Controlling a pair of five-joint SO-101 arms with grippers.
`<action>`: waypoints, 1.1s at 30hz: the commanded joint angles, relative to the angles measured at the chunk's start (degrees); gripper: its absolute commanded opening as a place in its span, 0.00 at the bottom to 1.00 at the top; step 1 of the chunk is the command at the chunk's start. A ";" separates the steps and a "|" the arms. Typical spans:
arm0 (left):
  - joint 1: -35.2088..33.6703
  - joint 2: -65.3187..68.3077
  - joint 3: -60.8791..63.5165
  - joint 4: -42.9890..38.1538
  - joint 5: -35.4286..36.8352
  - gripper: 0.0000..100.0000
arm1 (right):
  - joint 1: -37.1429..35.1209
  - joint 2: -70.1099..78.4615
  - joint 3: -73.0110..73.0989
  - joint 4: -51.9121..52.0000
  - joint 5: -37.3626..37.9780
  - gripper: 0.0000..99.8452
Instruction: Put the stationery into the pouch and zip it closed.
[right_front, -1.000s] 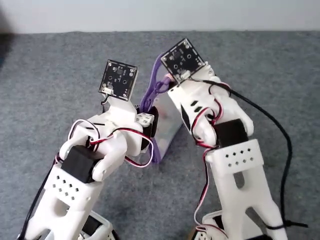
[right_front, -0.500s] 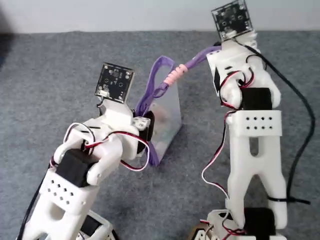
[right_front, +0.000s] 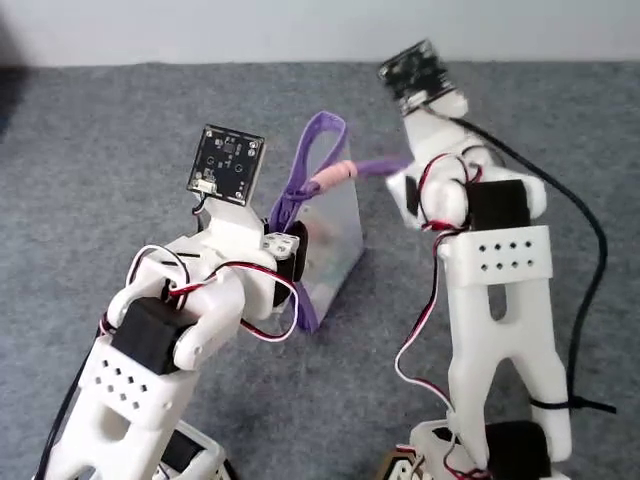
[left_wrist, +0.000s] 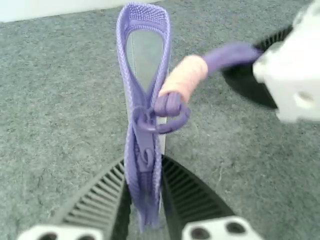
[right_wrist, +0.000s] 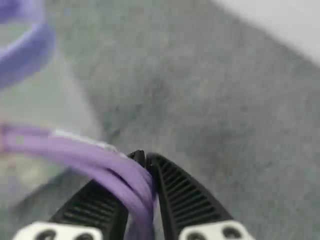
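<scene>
The clear pouch (right_front: 340, 235) with a purple zip (left_wrist: 145, 65) hangs from my left gripper above the grey mat between the two arms. Coloured items (right_front: 322, 262) show faintly through its wall. My left gripper (left_wrist: 142, 167) is shut on the near end of the zip edge, also seen from above (right_front: 296, 252). The zip slider (left_wrist: 142, 127) sits just beyond it, and the far end of the zip gapes open in a loop. A purple pull cord (right_wrist: 95, 162) with a pink bead (left_wrist: 182, 82) runs from the slider to my right gripper (right_wrist: 147, 159), which is shut on it (right_front: 398, 172).
Grey felt mat (right_front: 120, 110) covers the table, with a pale wall strip (right_front: 300, 30) at the far edge. A black cable (right_front: 590, 260) trails beside the right arm. Open mat lies to the far left and far right.
The right arm pulled the cord away from the pouch to the far right, then swung back lower and closer. The pouch hung more upright. The left arm kept its hold.
</scene>
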 joint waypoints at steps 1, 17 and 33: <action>0.09 -0.62 -0.84 0.00 -0.44 0.01 | -0.66 -2.77 -2.46 6.81 0.62 0.12; 0.09 -0.97 -0.75 0.00 -0.35 0.01 | -22.99 -12.97 -2.37 10.33 -4.22 0.19; 0.09 -0.97 -0.84 0.00 -0.35 0.01 | -24.92 -7.96 -1.41 5.49 -4.84 0.19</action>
